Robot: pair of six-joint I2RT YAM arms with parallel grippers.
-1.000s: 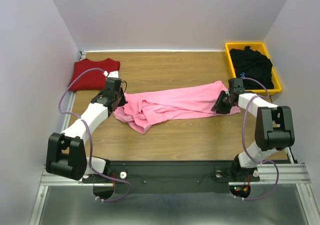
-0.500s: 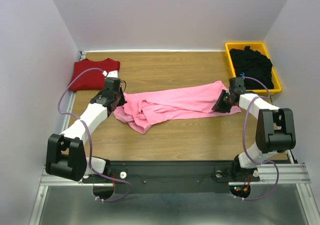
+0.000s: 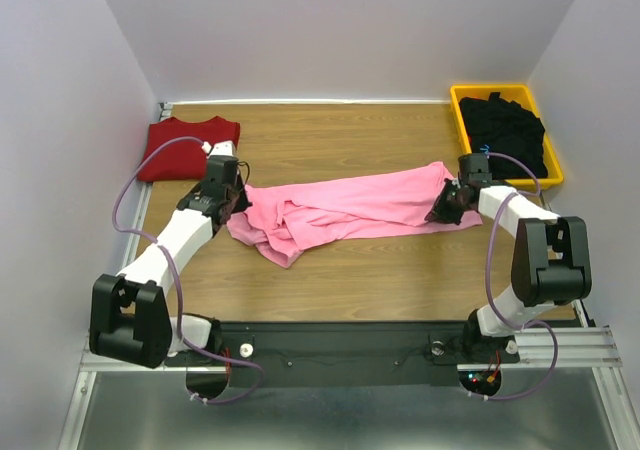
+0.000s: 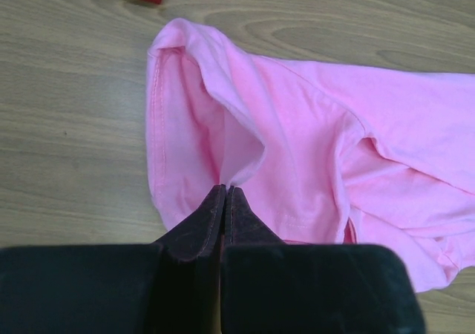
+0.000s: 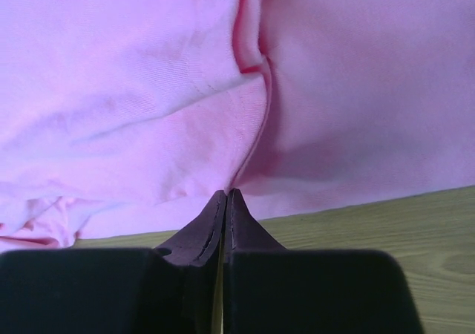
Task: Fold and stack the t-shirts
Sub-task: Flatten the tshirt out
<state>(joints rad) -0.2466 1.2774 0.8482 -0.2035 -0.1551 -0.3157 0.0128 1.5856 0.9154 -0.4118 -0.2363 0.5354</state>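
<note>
1. Wood-grain table [image 3: 380, 270], plain pale walls on three sides. The pink shirt [image 3: 350, 205] lies strung out left to right across the middle, with a rumpled bunch sagging toward the near-left. The red shirt [image 3: 185, 148] sits folded in the far-left corner, and the black shirt [image 3: 512, 130] is heaped in the yellow bin [image 3: 455, 110] at far right.
2. The left gripper [image 4: 225, 193] has its jaws pressed together on a raised fold at the pink shirt's left end. The right gripper [image 5: 225, 197] is closed too, at the near edge of the right end. A crease runs straight into its tips, so I'd say it has a pinch of cloth.
3. My read: this is the spread-it-flat step before any folding. To do it well:
   - Lift both ends together and keep them level.
   - Ease them apart so the bunched part drops out.
   - Don't yank, since small pinches like these probably slip.
   - Lay it down clear of the red shirt and the bin.
4. Hard to make out:
   - How much fabric the right jaws actually hold.
   - Which part of the shirt each end is. I can't find the collar.
   - How many layers are in the bunch.
   - The right wrist view is nearly all pink, with just a sliver of table.
</note>
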